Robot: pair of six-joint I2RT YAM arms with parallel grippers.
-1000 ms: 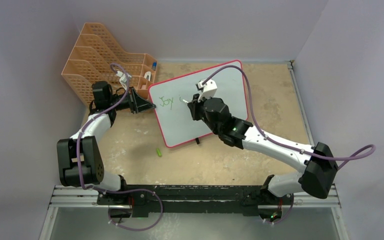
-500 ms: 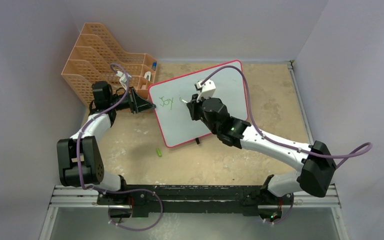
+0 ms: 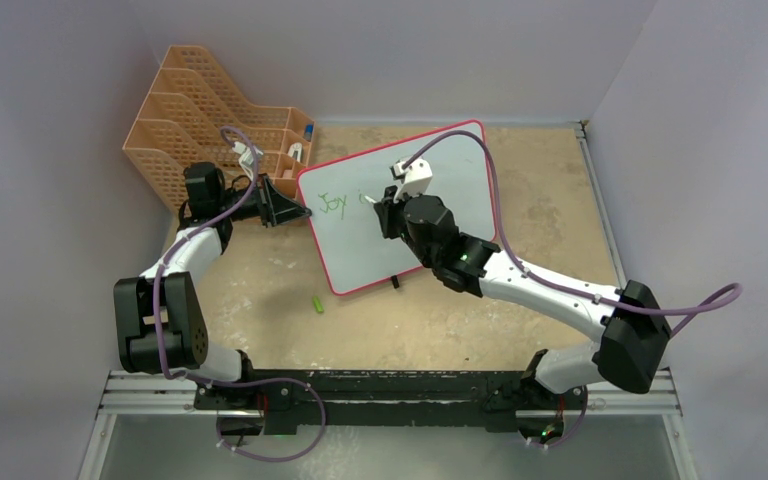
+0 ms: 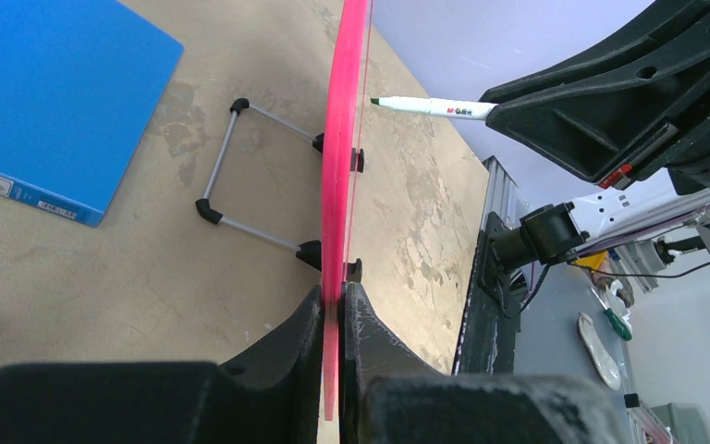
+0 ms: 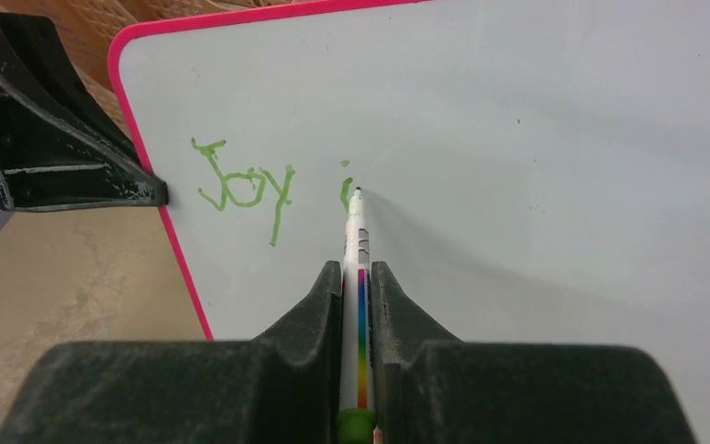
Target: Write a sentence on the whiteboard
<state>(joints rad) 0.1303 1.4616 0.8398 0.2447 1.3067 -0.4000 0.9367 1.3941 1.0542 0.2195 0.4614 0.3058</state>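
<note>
- Since a second ago, the right arm's elbow has slid a little left; the left arm and the board have stayed put.
- At far left, an orange rack stands against the back corner of the table.
- A blue folder lies flat on the table behind the board, seen only from the left wrist.
- The left gripper is clamped on the board's left edge, the pink frame pinched between its fingers.
- A small green piece lies on the table in front of the board's near-left corner, apart from it.
- The board stands tilted on its wire stand, mid-table, with its face toward the arms.
- The sentence sits in the board's upper left: so far "Joy" in green, then a dotted "i" just to its right.
- The marker is white with a rainbow strip; its tip is at the board's face, just right of the "i" stroke.
- The right gripper is closed tight on the marker's barrel, which points straight out between the fingers toward the board.
- The right arm reaches in from the lower right, across the board's lower part.
</note>
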